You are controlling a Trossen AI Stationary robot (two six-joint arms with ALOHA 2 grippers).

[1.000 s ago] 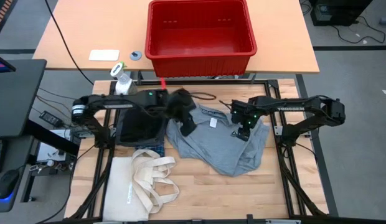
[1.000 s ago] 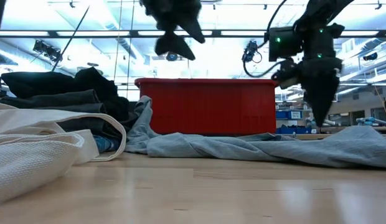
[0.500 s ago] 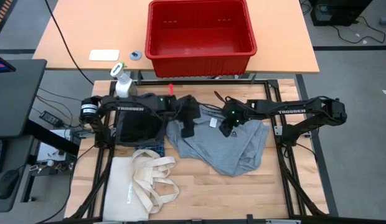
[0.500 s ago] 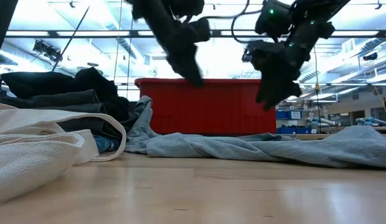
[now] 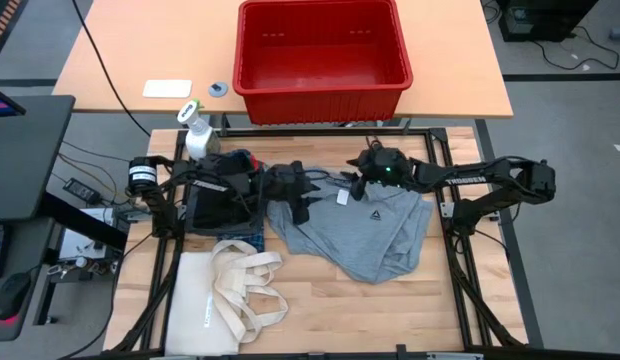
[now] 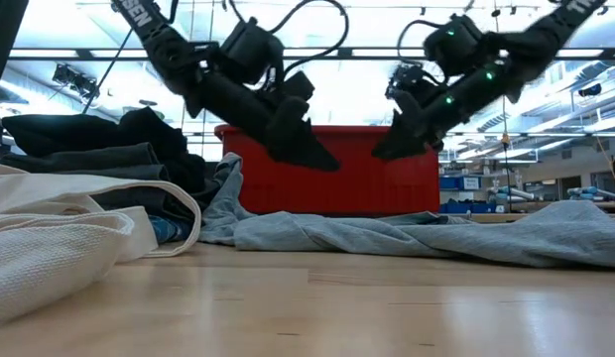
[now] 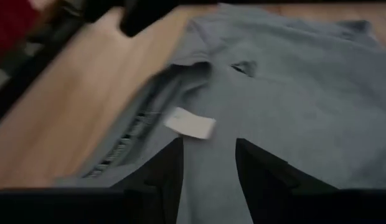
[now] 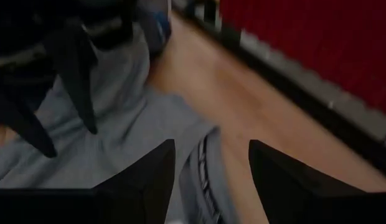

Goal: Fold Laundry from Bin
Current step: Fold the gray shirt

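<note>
At the table's left edge, a cream tote (image 5: 225, 290) is lying flat toward the near corner, handles looped. Just behind it, dark folded laundry (image 5: 225, 203) is sitting in a stack, with a spray bottle (image 5: 196, 132) standing at the far left corner.

Left gripper (image 5: 302, 208) is hanging low over the collar end of the grey shirt (image 5: 375, 232), fingers (image 7: 165, 171) parted with a gap between them, nothing pinched; a white tag (image 7: 190, 124) is showing just ahead of them in the left wrist view.

The grey shirt is lying spread and rumpled across the table's middle, running toward the right edge, collar toward the far edge.

Right gripper (image 5: 357, 186) is hovering near the shirt's far edge, close to the left gripper, fingers (image 8: 146, 177) standing apart, gripping nothing; bare wood and the shirt's hem are showing between them.

Beyond the far edge, on a separate tabletop, the red bin (image 5: 323, 56) is sitting upright, well apart from the shirt.
</note>
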